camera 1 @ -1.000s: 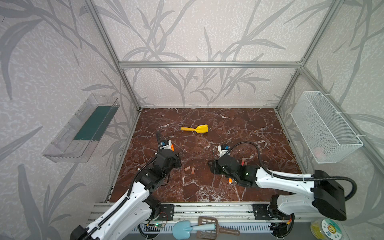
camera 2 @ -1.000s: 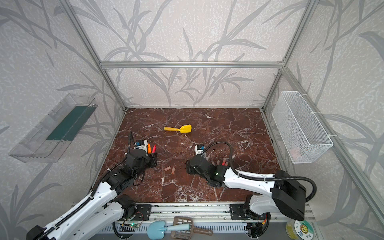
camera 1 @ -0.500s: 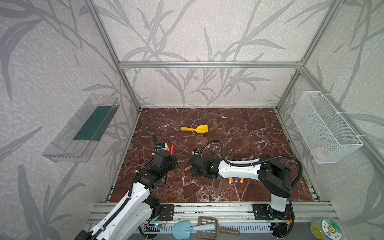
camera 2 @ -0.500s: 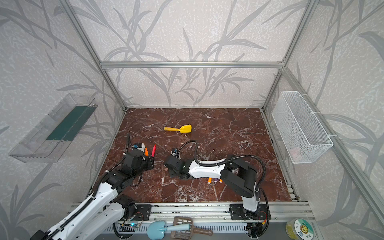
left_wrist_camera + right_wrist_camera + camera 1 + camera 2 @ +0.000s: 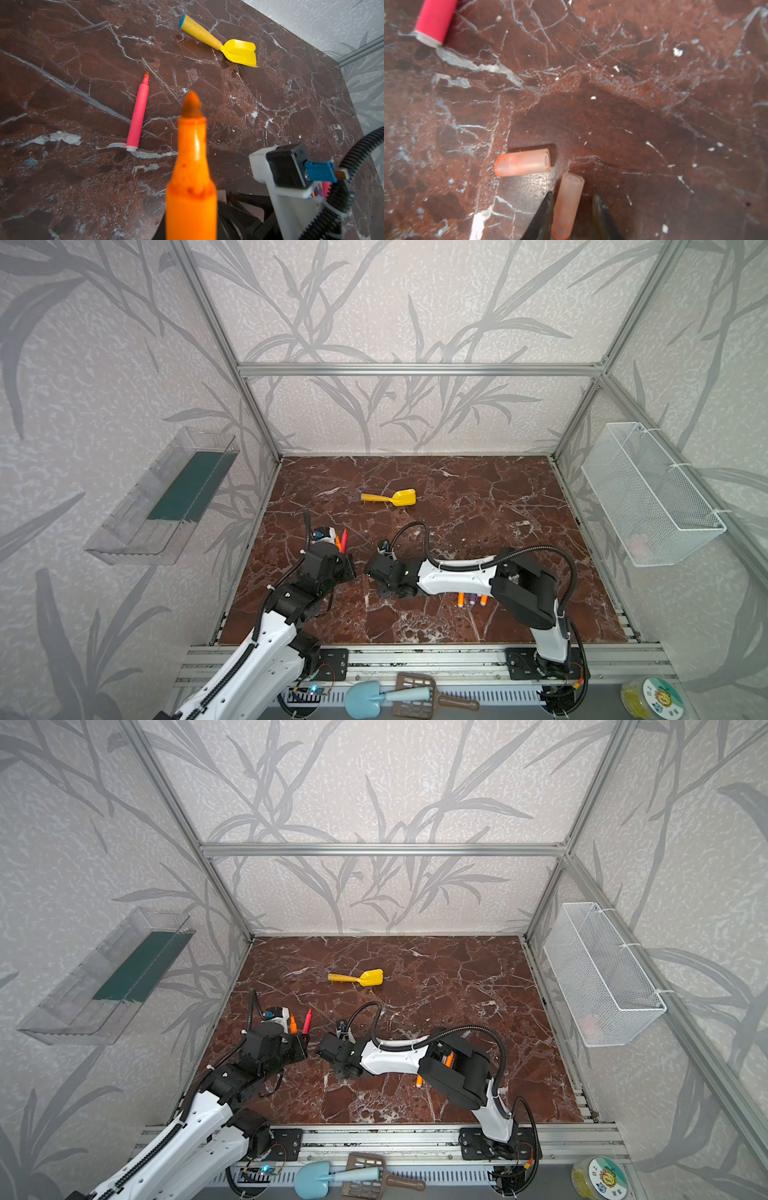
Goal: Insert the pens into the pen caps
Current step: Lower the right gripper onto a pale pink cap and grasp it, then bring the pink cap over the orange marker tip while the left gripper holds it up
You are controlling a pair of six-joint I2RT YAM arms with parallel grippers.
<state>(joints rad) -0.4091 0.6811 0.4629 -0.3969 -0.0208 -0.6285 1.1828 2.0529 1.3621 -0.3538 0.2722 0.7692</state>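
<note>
Worktop [image 5: 478, 497]: red-brown marble, with pens and caps near its front.
Left claw [image 5: 337, 553]: clamped shut on the orange pen [image 5: 191, 176], tip raised clear of the surface.
Pink pen [image 5: 138, 116]: uncapped, lying flat just beside that claw.
Caps: two at centre, the lying cap [image 5: 523, 162] and the target cap [image 5: 568, 207], almost touching.
Right claw [image 5: 572, 196]: open, jaws straddling the target cap, one finger against it and the other apart.
Step advice: probably best to pinch squarely at mid-cap, avoid nudging the neighbour, then lift with the open mouth facing the orange tip.
Spare pens [image 5: 471, 598]: under the right arm.
Writing: none readable on the pens or caps.
</note>
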